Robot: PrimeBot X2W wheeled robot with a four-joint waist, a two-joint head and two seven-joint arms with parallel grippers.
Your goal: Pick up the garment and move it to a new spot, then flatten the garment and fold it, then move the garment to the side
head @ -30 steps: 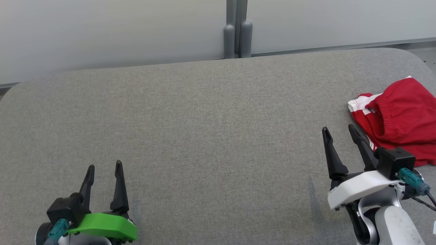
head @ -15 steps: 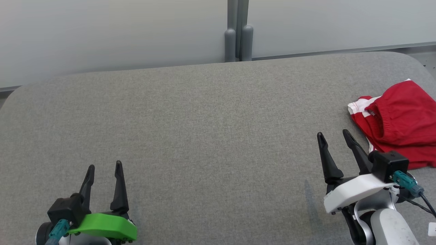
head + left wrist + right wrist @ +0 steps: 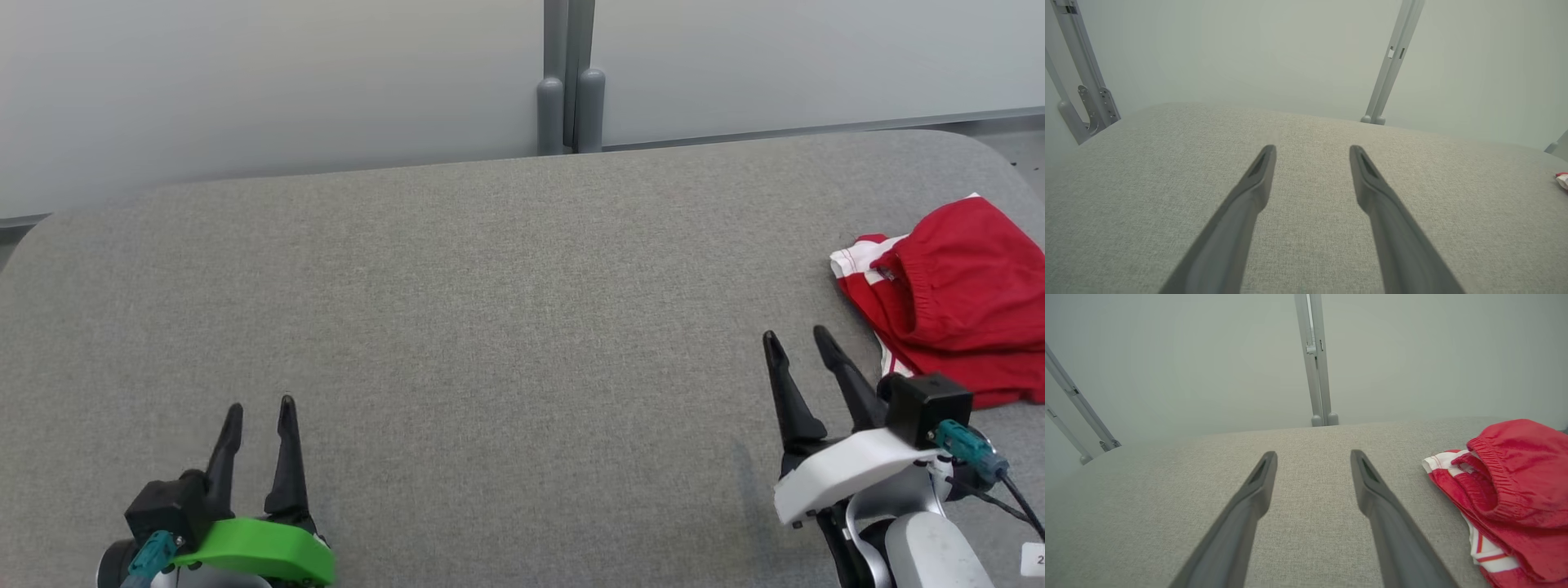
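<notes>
The garment (image 3: 955, 298) is red with white stripes and lies folded at the right edge of the grey padded table (image 3: 490, 310); in the right wrist view the garment (image 3: 1515, 490) sits to the right of the fingers. My right gripper (image 3: 796, 336) (image 3: 1314, 455) stands open just left of it, apart from the cloth, nothing between its fingers. My left gripper (image 3: 260, 407) (image 3: 1312, 149) is open at the near left over bare table. A sliver of the garment (image 3: 1562, 180) shows at the right edge of the left wrist view.
Pale frosted panels with a grey double post (image 3: 570, 106) stand right behind the table's far edge. The table's corners are rounded, and the floor (image 3: 1024, 151) shows past the far right corner. Grey metal brackets (image 3: 1090, 106) stand beyond the left end.
The right gripper has drawn back a little from the garment and its fingers have come slightly closer together. The left gripper's fingers have narrowed a little too. The camera has shifted slightly.
</notes>
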